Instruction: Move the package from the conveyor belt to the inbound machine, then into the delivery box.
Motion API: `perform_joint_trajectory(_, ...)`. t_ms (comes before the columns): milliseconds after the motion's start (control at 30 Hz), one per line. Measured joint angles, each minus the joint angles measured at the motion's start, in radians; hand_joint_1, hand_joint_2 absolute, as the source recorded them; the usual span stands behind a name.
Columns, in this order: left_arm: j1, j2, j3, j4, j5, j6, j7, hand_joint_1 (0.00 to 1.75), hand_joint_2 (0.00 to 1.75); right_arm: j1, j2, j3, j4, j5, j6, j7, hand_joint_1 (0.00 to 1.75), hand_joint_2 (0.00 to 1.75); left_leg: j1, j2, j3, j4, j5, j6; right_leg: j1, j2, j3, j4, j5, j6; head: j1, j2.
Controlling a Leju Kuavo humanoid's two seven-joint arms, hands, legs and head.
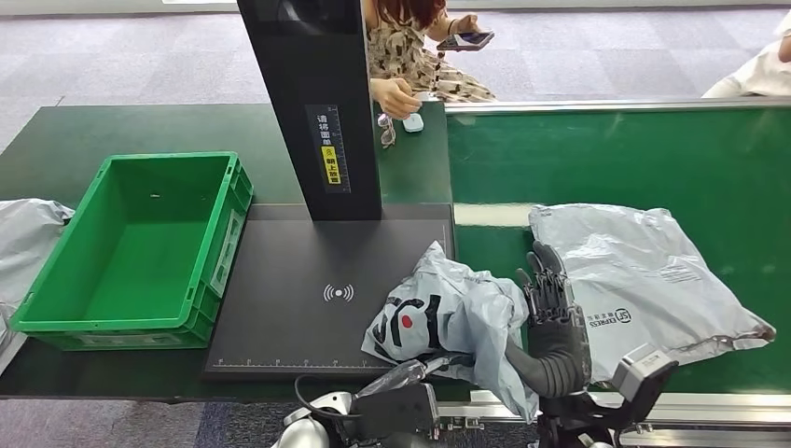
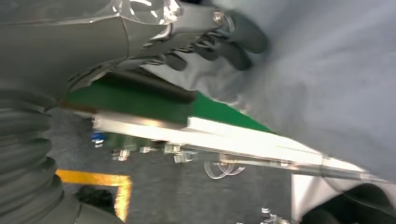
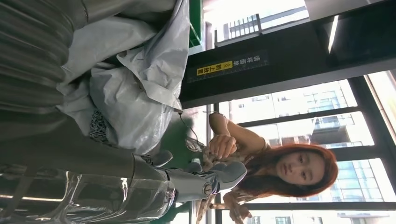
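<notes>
Crate [image 1: 140, 243] left of package [image 1: 448, 317]

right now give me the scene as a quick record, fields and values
package: grey mailer, lying partly on the inbound machine, both open hands against it
left hand: fingers pressed against the package's underside
right hand: against the package's right side
inbound machine: black scan plate with a black upright column
delivery box: green crate, left of the plate, holds no package
conveyor belt: green, a second grey package lying on it
person: behind the table, holding a phone
</notes>
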Motion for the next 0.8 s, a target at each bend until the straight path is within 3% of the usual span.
perform_joint_trajectory(200,-0.015,-0.028,0.002,0.019,-0.017,0.091,0.020,0.00,1.75,0.015,0.012,-0.007,-0.011,0.018,0.002,0.008,0.00,1.75,0.000,0.000,0.000,0.000,0.000,0.000,0.000,0.000,0.000,0.000,0.000,0.000,0.000,0.000)
perform_joint_trajectory(333,-0.016,-0.049,0.027,0.020,-0.033,0.227,0.035,1.75,1.75,0.026,0.014,-0.010,-0.018,0.031,-0.003,0.010,0.00,1.75,0.000,0.000,0.000,0.000,0.000,0.000,0.000,0.000,0.000,0.000,0.000,0.000,0.000,0.000)
perform_joint_trajectory(500,-0.018,-0.072,0.095,0.020,-0.008,0.393,0.027,1.75,1.75,0.035,0.013,-0.009,-0.020,0.033,-0.016,0.012,0.00,1.75,0.000,0.000,0.000,0.000,0.000,0.000,0.000,0.000,0.000,0.000,0.000,0.000,0.000,0.000)
perform_joint_trajectory(800,-0.023,-0.083,0.166,0.019,0.061,0.474,-0.021,1.75,1.75,0.030,0.013,-0.003,-0.018,0.035,-0.036,0.014,0.00,1.75,0.000,0.000,0.000,0.000,0.000,0.000,0.000,0.000,0.000,0.000,0.000,0.000,0.000,0.000)
